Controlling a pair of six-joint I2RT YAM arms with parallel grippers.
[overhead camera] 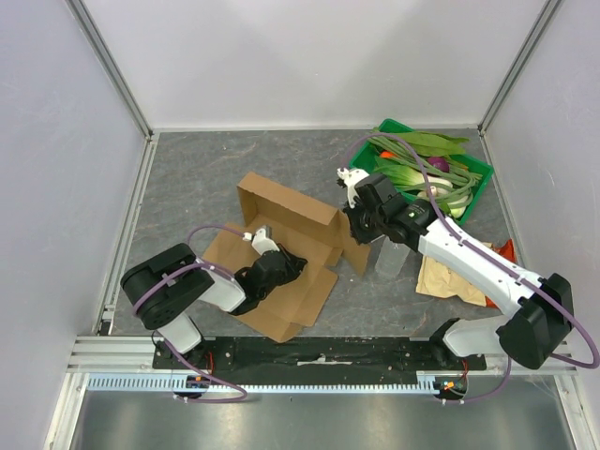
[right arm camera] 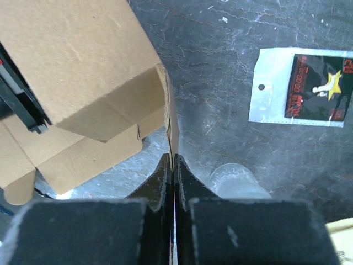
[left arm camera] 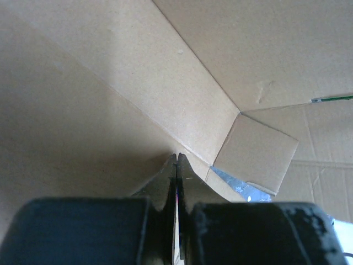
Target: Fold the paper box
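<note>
The paper box (overhead camera: 291, 217) is a brown cardboard blank lying half open in the middle of the table, with its back wall raised. My left gripper (overhead camera: 296, 263) lies low over the box's inner panel. In the left wrist view (left arm camera: 176, 157) its jaws are pressed together, with the tips at a crease of the cardboard (left arm camera: 110, 83). My right gripper (overhead camera: 352, 223) is at the box's right side. In the right wrist view (right arm camera: 172, 158) it is shut on the thin edge of an upright flap (right arm camera: 172, 132) of the box (right arm camera: 83, 49).
A green crate (overhead camera: 477, 178) of vegetables stands at the back right. A clear plastic cup (overhead camera: 389, 259) stands just right of the box and shows in the right wrist view (right arm camera: 234, 182). A tan-and-orange snack bag (overhead camera: 455, 278) lies under the right arm. A small printed sachet (right arm camera: 300, 85) lies on the table.
</note>
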